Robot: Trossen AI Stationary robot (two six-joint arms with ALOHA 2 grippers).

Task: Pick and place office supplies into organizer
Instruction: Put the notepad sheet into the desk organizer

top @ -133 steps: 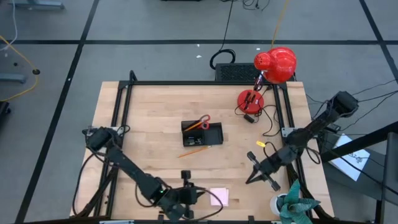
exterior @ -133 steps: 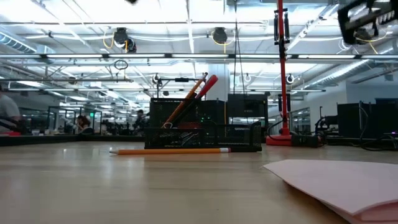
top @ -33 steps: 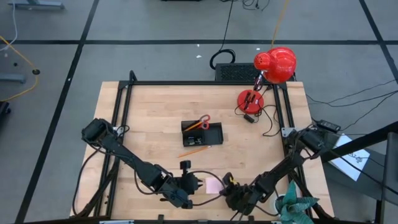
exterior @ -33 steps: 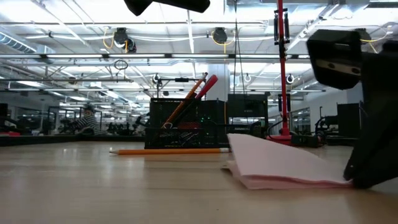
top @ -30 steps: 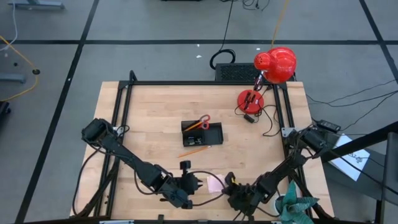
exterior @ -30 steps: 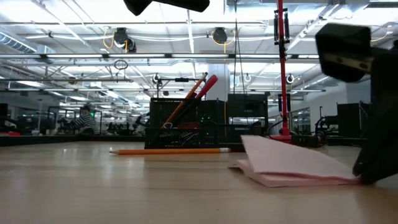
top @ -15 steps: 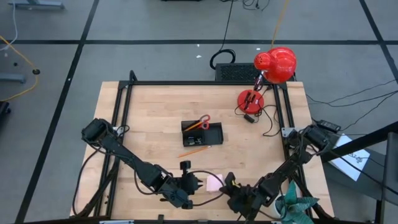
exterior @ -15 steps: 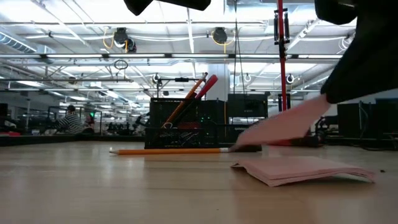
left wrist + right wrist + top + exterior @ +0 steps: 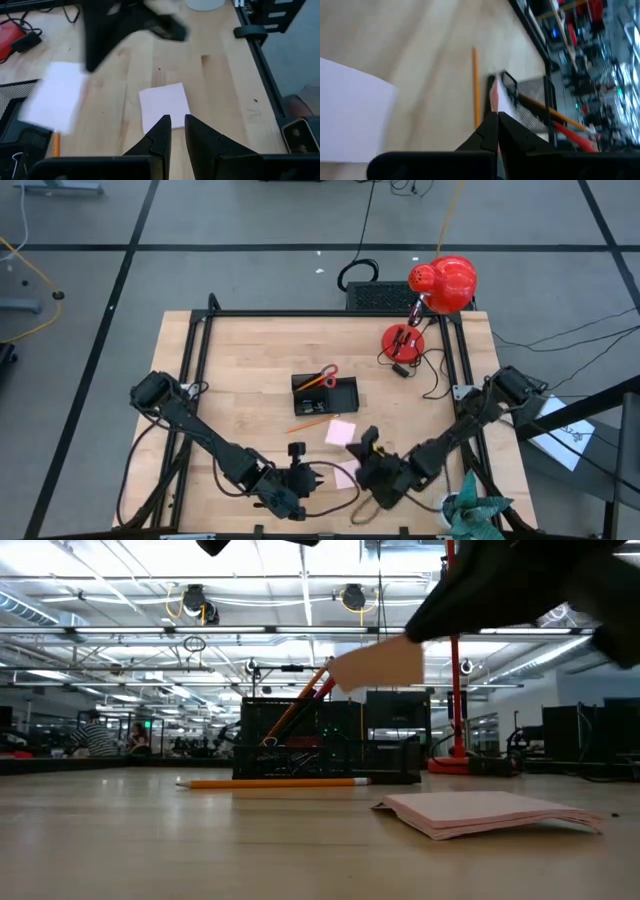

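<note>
- Two arms, two grippers, both at the near table edge; left gripper raised just left of the pad, right gripper over the pad's right edge, also raised.
- One pink pad flat on the table, near edge, well apart from the organizer; low view shows a thin stack, top sheets slightly fanned.
- One loose pink sheet off the pad, up in the air between pad and organizer; square, pale, motion-blurred in left wrist view.
- Right fingers pinched shut on the sheet's edge; sheet seen edge-on there, so contact spot hard to read.
- Left fingers nearly together with a narrow gap, holding nothing, tips just left of the pad.
- One organizer: black mesh, mid-table, taller section on its left in high view.
- In the organizer: one red-handled scissors and one orange pencil leaning out of the tall section; other contents too small to tell.
- One pencil flat on the table just in front of the organizer; low view shows it lengthwise.
- One clip at left wrist frame corner, partly cut off.
- One red lamp with round base at far right corner; green plant cut off at the bottom edge.
- Right arm mostly a dark blur in low view.
</note>
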